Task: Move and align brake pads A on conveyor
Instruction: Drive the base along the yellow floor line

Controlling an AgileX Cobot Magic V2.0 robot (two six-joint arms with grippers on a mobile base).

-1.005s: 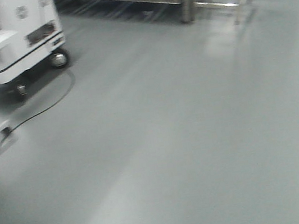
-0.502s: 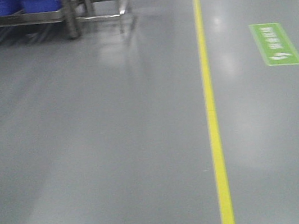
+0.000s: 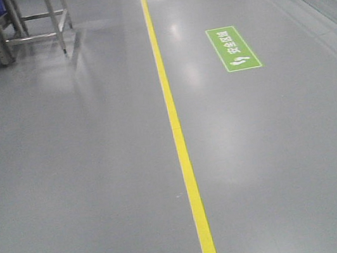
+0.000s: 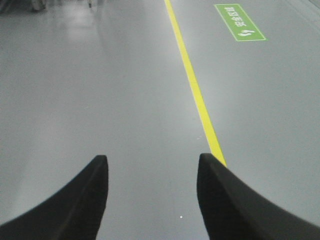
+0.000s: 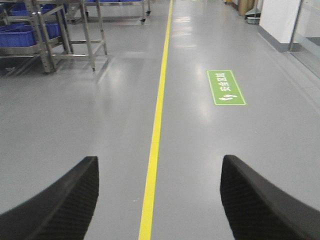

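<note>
**Both claws spread wide above a glossy grey floor**

The left gripper has its 2 black fingers set well apart with nothing between them. They are smooth, matte and broad, curving up to blunt rounded tips. The right gripper stands the same way, jaws parted and holding nothing.

Below both lies the grey floor, smooth and faintly shiny, with soft patches of reflected light. In the left wrist view a yellow line, flat and narrow, runs from the right-hand fingertip up toward 12 o'clock. In the right wrist view the same line passes between the 2 fingers, straight up to 12 o'clock.

A green floor sign, a flat rectangle with white characters and a small white mark, lies at 1 o'clock. It is right of the line and apart from it.

At 10 o'clock stands a steel rack on thin tubular legs, its metal dull and reflective. Blue bins sit on its low shelf at the far left. At 2 o'clock, far off, rises a white wall with a darker strip along its foot.

None of the 3 views lets me tell where the brake pads A or the conveyor are.
</note>
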